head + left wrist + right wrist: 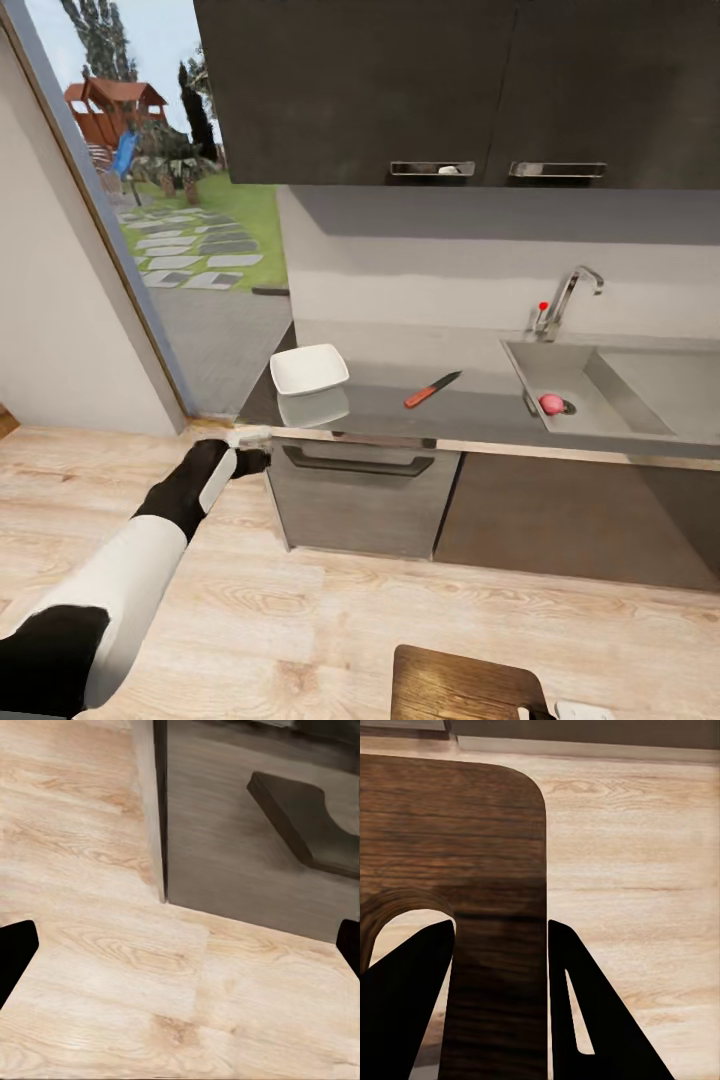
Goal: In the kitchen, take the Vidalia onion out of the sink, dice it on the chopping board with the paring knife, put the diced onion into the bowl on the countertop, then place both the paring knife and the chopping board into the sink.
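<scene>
From the head view we are looking down at the grey table (400, 410), where the white bowl (309, 369) is sitting near its left end and the paring knife (432, 389) is lying just to the right of it, apart from the bowl, red handle toward us and dark blade pointing back toward the wall. Further right, the Vidalia onion (551, 403) is resting in the basin of the sink (610, 385), close to the drain, with the chrome tap (570, 295) and its red knob rising behind. Our left arm is reaching forward over the wooden floor (300, 600), and the left end effector (252, 462) is hanging just below the table's left corner, beside the cabinet front. A corner of the chopping board (455, 685) is showing at the bottom edge. In the left wrist view we are seeing the left end effector's dark fingertips (15, 952) spread wide apart at the two sides, nothing between them, above the floor and the cabinet base. In the right wrist view the right end effector (501, 967) is pinching the chopping board (450, 832) on the strip of wood beside its handle slot, one finger through the slot and the other against the outer edge, the board being held above the floor.
</scene>
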Motion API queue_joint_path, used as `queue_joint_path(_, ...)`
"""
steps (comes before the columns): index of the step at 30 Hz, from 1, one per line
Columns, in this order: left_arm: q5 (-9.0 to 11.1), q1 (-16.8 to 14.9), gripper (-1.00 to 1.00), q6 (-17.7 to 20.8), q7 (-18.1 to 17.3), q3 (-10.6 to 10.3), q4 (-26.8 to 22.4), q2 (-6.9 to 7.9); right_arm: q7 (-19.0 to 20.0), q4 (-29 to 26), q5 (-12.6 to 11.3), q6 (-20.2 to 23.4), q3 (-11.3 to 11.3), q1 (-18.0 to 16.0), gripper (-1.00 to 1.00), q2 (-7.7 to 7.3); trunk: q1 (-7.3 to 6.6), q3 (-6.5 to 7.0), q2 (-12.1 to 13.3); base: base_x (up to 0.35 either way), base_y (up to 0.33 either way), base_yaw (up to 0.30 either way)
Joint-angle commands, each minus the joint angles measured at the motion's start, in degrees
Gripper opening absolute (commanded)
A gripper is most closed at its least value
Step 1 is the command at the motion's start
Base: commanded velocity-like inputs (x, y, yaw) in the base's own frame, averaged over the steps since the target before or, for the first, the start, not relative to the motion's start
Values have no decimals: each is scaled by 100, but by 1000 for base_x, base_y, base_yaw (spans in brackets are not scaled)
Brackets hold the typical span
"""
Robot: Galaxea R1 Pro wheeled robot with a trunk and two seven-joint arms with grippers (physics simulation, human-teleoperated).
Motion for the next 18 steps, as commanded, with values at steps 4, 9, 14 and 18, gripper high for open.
queue_joint_path(4,62,-7,100,-1131,16,-57,1229,-9,15,1,-15,-29,-34,-5,-100,1,2,-8,-10,0,0,0)
queue_joint_path(9,43,-7,100,-3219,-240,-117,3254,-36,23,-7,-15,-30,-34,-5,-100,8,2,-8,-10,0,0,0)
queue_joint_path(14,-19,32,100,-4434,-564,-205,3998,-33,24,-17,-15,-36,-34,-5,-100,9,2,-8,-10,0,0,0)
queue_joint_path(18,-55,319,100,-4895,-621,-224,4090,-34,27,-30,-15,-45,-39,-5,-100,3,2,-8,-10,0,0,0)
